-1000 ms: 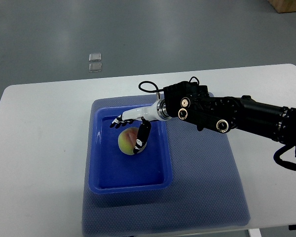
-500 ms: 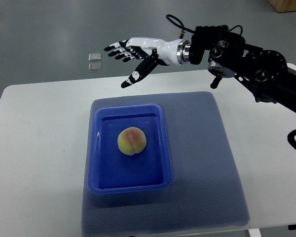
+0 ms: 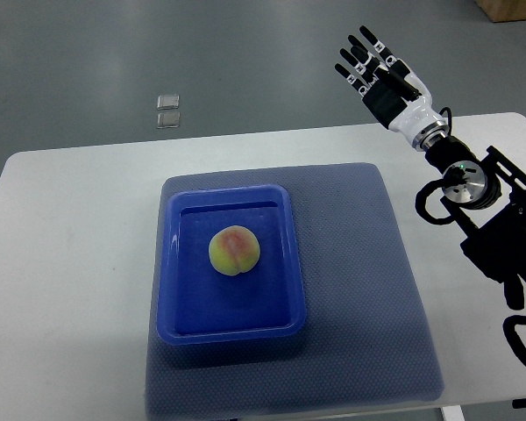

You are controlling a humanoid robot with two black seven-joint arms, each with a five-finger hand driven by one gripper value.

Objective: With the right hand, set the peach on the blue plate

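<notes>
- Peach [image 3: 235, 251] lying inside blue plate [image 3: 177, 263], near its middle, touched by nothing.
- Plate resting on blue mat [image 3: 359, 289], mat on white table [image 3: 70, 263].
- Right hand [image 3: 384, 77] raised beyond table's far right edge, well apart from peach, fingers [image 3: 358, 54] spread and straight, holding nothing.
- Two small clear squares [image 3: 168, 110] on grey floor beyond table.
</notes>
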